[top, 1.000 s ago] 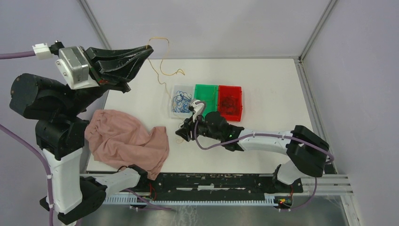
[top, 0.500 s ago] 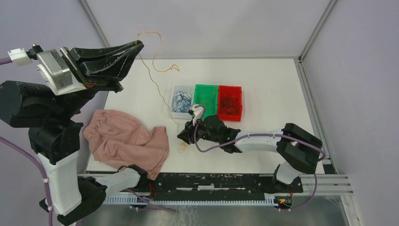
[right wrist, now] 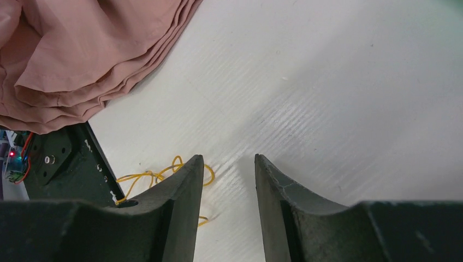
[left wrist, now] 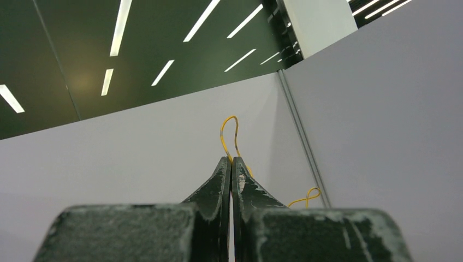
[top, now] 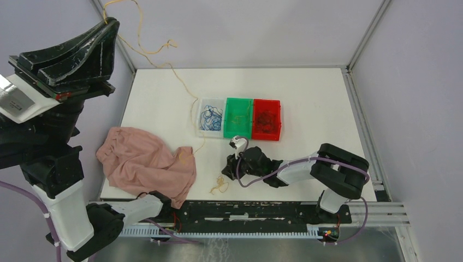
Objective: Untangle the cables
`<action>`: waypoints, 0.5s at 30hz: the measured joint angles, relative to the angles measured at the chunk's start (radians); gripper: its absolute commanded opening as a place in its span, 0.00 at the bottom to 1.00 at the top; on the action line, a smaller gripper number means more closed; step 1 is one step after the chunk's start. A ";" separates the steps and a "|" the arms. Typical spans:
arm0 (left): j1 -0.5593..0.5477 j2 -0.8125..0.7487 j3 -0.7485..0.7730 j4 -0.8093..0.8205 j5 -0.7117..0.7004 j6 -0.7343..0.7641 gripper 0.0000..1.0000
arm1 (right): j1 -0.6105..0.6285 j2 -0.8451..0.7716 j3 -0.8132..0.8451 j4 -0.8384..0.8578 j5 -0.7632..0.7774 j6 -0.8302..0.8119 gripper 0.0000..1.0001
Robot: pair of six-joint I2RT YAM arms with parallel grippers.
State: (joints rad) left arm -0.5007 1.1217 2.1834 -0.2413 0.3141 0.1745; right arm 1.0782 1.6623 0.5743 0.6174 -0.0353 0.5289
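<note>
Left wrist view shows the left gripper (left wrist: 230,164) with jaws pressed together, pinching a yellow cable (left wrist: 221,135) high above the table (top: 306,87). That strand trails down to a loose end over the pink cloth, separate from a small clump just beside the right gripper (right wrist: 229,161), which sits low over the table, jaws parted moderately with nothing between them. Other cables lie in the bins (top: 238,100).

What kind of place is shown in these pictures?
Probably a robotics lab work cell: two robot arms bolted at the edge of a white table, grey partition walls around it, and strip ceiling lights overhead.
</note>
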 measured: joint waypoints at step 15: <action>0.000 -0.070 -0.410 -0.021 0.065 0.000 0.03 | 0.000 -0.396 0.032 -0.132 0.086 -0.018 0.73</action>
State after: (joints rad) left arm -0.5007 1.0515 1.7733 -0.2626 0.3794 0.1749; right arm 1.0782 1.2659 0.6064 0.4858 0.0505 0.5106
